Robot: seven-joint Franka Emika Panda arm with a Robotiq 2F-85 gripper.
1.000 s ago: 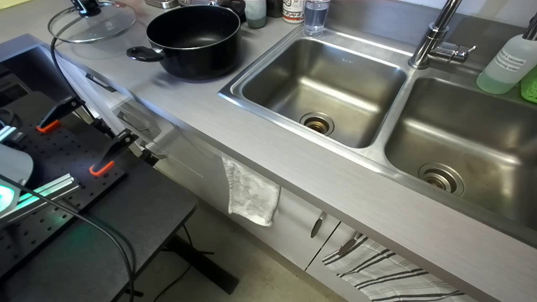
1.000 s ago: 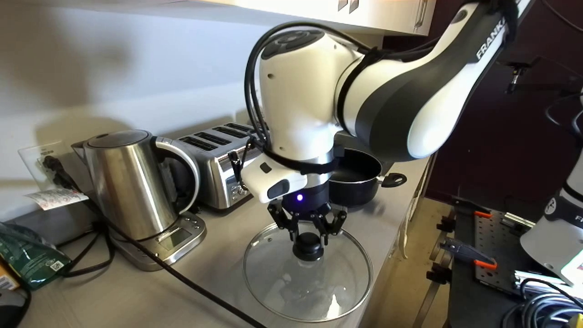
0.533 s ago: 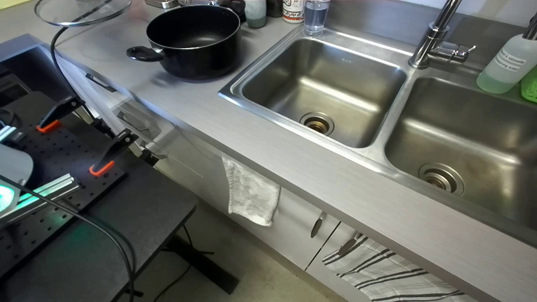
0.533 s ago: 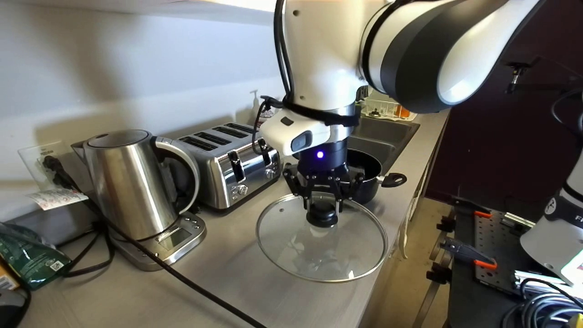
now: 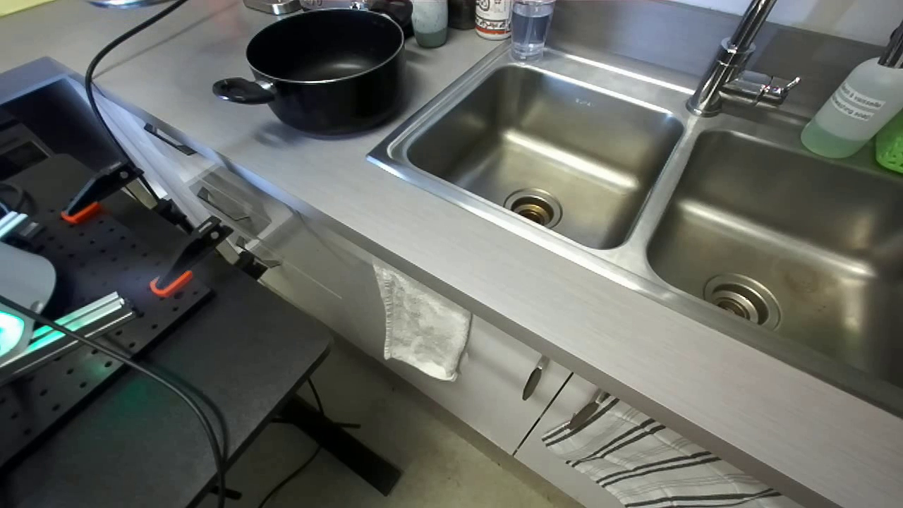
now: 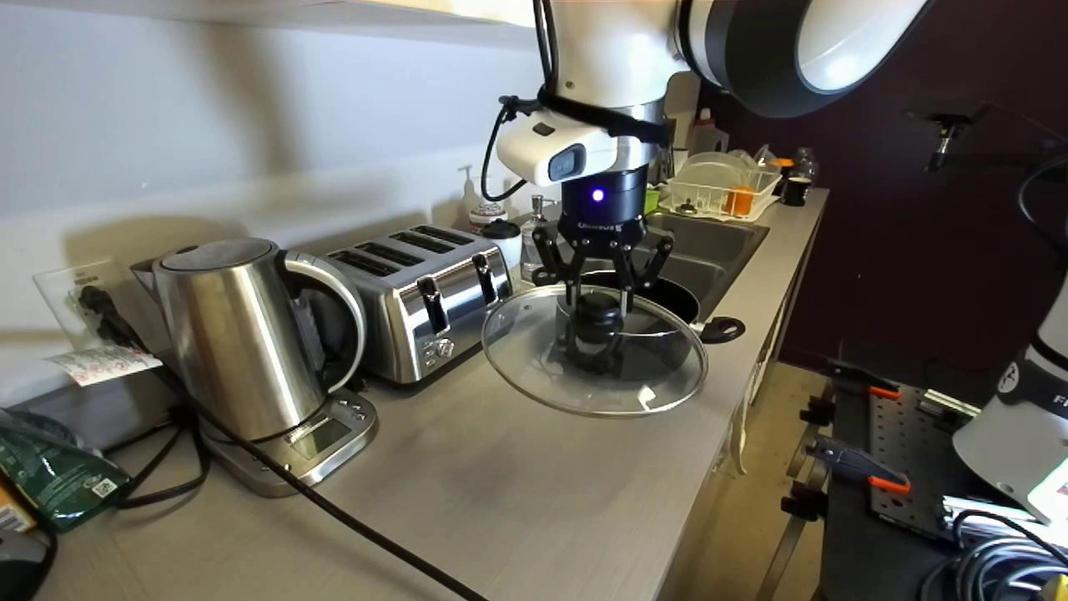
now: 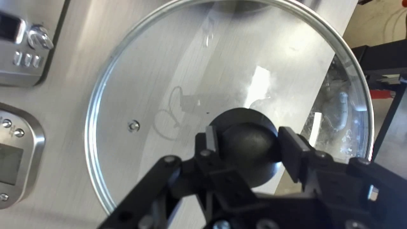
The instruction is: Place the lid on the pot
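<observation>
The black pot (image 5: 331, 99) stands upright and uncovered on the counter; it also shows partly behind the lid in an exterior view (image 6: 677, 300). My gripper (image 6: 599, 302) is shut on the black knob of the glass lid (image 6: 534, 359) and holds it nearly level in the air, above the counter. From that viewpoint the lid overlaps the pot; I cannot tell the gap between them. In the wrist view my gripper (image 7: 249, 140) has a finger on each side of the knob, and the lid (image 7: 152, 95) fills the middle. Only a sliver of rim (image 5: 127, 3) shows at the top of an exterior view.
A steel toaster (image 6: 434, 309) and a kettle (image 6: 234, 334) stand along the wall. A black cable (image 6: 334, 513) crosses the counter. The steel sink (image 5: 525, 148) lies beside the pot. Cups and bottles stand behind the pot, including a clear cup (image 5: 530, 32).
My gripper has lifted the lid up from low over the counter and carried it toward the pot. The pot has not moved.
</observation>
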